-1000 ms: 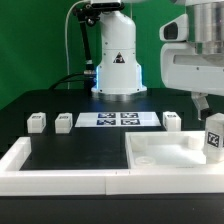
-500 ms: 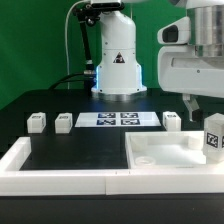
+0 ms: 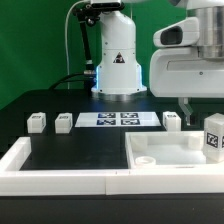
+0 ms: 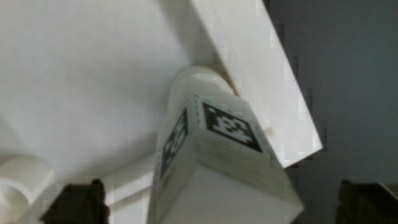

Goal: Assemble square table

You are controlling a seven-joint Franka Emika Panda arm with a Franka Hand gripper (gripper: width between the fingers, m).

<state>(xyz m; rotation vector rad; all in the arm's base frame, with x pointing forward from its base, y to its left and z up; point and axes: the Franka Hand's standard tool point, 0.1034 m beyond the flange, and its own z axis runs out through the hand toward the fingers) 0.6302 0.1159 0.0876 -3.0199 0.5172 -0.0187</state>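
Note:
The white square tabletop (image 3: 165, 152) lies at the exterior view's right, inside the rim wall. One white leg (image 3: 213, 138) with a black-and-white tag stands on its near right corner. Three more legs (image 3: 37, 122), (image 3: 64, 121), (image 3: 172, 120) stand in a row on the black table. My gripper (image 3: 200, 108) hangs open just above the standing leg, not touching it. In the wrist view the tagged leg (image 4: 222, 150) stands on the slab (image 4: 89, 80) and shows between my two dark fingertips (image 4: 80, 202); my gripper (image 4: 222, 205) is empty.
The marker board (image 3: 120, 119) lies flat between the loose legs. A long white rim wall (image 3: 60, 170) runs along the front and left. The robot's white base (image 3: 117, 60) stands behind the marker board.
My gripper has turned in place over the last second. The leg on the tabletop corner has stayed where it stands.

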